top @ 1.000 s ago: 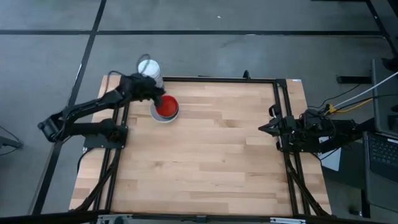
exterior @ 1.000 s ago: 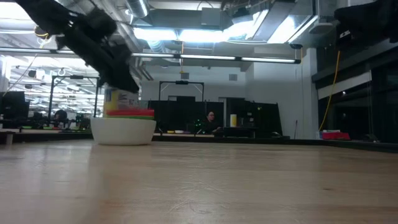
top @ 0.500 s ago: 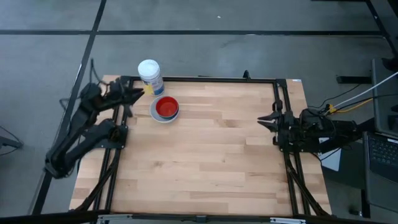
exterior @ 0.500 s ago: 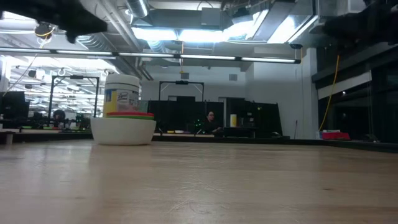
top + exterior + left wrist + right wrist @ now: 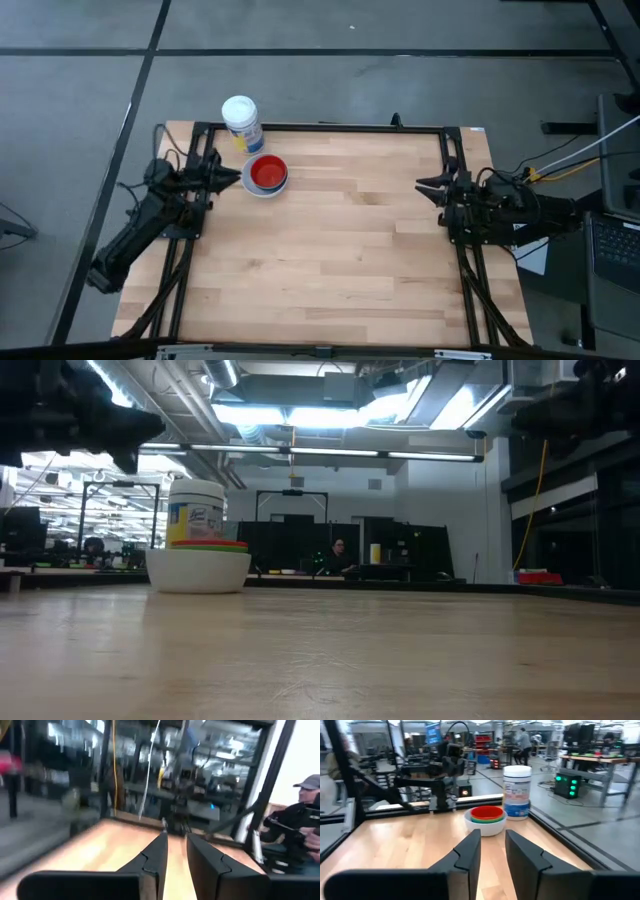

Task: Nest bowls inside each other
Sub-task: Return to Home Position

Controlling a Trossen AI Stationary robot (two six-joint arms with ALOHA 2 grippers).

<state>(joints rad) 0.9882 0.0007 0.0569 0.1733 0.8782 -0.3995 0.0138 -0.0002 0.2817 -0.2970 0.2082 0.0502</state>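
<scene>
At the left edge of the pale, plank-jointed wooden desk (image 5: 330, 260), the left gripper (image 5: 232, 178) hangs just beside the bowls, clear of them, its two dark wedge-shaped fingers (image 5: 155, 856) drawn close with only a narrow slit between them and nothing held. Behind the far left corner stands a white cylindrical canister (image 5: 241, 121) with a blue label, smooth-sided and upright, just behind the stack. The bowls (image 5: 265, 176) sit nested near that far left corner: the white bowl (image 5: 198, 570), round and glossy, carries the rest, and from table height only thin coloured rims show above its lip, a green bowl (image 5: 212, 547) edge with the red bowl (image 5: 266, 172) innermost on top. I cannot make out the dark blue one inside. The middle of the desk is bare wood grain. Over at the right edge, well apart from the stack, the right gripper (image 5: 422, 186) points inward across the desk, its angular black fingers (image 5: 469, 851) likewise pressed nearly together and empty.
</scene>
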